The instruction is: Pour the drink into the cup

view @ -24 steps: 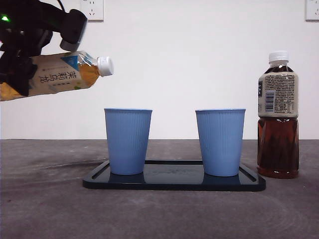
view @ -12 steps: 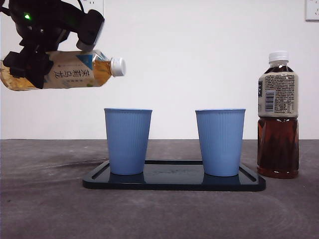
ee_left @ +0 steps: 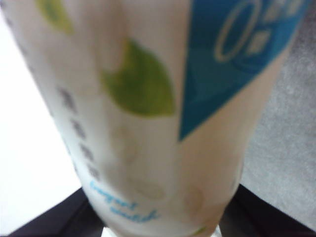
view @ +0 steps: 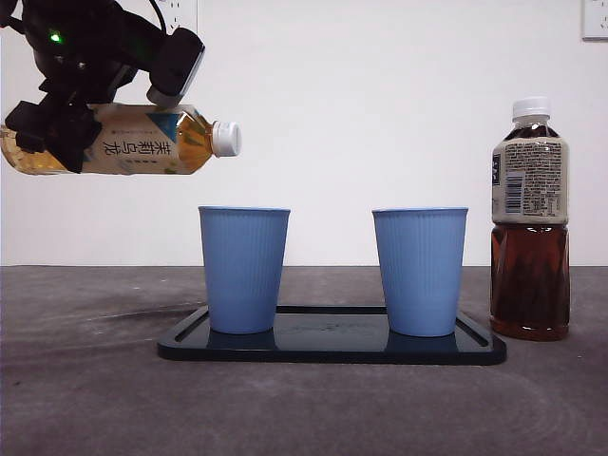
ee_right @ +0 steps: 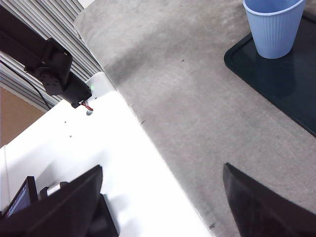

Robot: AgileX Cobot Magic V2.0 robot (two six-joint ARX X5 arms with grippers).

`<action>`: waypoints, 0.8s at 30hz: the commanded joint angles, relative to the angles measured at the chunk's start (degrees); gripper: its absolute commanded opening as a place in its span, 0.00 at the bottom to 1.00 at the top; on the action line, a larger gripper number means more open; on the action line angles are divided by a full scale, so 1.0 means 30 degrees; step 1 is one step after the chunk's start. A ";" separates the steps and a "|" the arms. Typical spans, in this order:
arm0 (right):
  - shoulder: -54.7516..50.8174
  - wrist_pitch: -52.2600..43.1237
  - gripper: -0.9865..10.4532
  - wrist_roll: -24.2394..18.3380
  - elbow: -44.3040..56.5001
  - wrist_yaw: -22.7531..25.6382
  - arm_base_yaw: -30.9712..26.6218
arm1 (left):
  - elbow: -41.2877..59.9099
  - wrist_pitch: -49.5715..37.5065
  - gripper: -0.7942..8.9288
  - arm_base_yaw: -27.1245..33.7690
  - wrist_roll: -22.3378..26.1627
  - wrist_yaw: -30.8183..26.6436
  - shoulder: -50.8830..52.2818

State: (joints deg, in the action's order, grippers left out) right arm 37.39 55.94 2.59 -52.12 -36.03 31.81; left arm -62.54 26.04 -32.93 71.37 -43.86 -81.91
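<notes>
Tea bottle (view: pixel 114 141) lies near-level in my left jaws (view: pixel 71 109), clamped round its label, white cap (view: pixel 226 139) on and aimed above the left cup (view: pixel 244 269) on the tray (view: pixel 332 347). My right jaws (ee_right: pixel 163 207) wait apart over the worktop (ee_right: pixel 173 98).

Looks like a robot test lab: plain white wall (view: pixel 380 114) with power sockets (view: pixel 175 17) behind a grey table (view: pixel 85 380), white rig frame (ee_right: pixel 98 163) and corrugated metal shutter (ee_right: pixel 44 24) beside the table.
</notes>
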 commanded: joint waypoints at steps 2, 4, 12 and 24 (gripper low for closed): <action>0.0124 -0.0109 0.42 -0.0379 -0.0270 -0.0073 0.0138 | -0.0641 -0.0510 0.30 -0.0175 0.0022 -0.0685 -0.0066; 0.0124 -0.0109 0.42 -0.0393 -0.0270 -0.0073 0.0138 | -0.0641 -0.0474 0.30 -0.0175 0.0066 -0.0750 -0.0066; 0.0124 -0.0080 0.42 -0.0401 -0.0270 -0.0073 0.0138 | -0.0641 0.0146 0.30 -0.0197 0.0160 -0.0758 -0.0066; 0.0124 -0.0051 0.42 -0.0444 -0.0270 -0.0073 0.0138 | -0.0641 0.0459 0.30 -0.0197 0.0160 -0.0758 -0.0066</action>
State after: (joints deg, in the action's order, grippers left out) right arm 37.39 56.03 1.89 -52.12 -36.03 31.81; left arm -62.54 28.97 -32.93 72.14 -45.06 -81.91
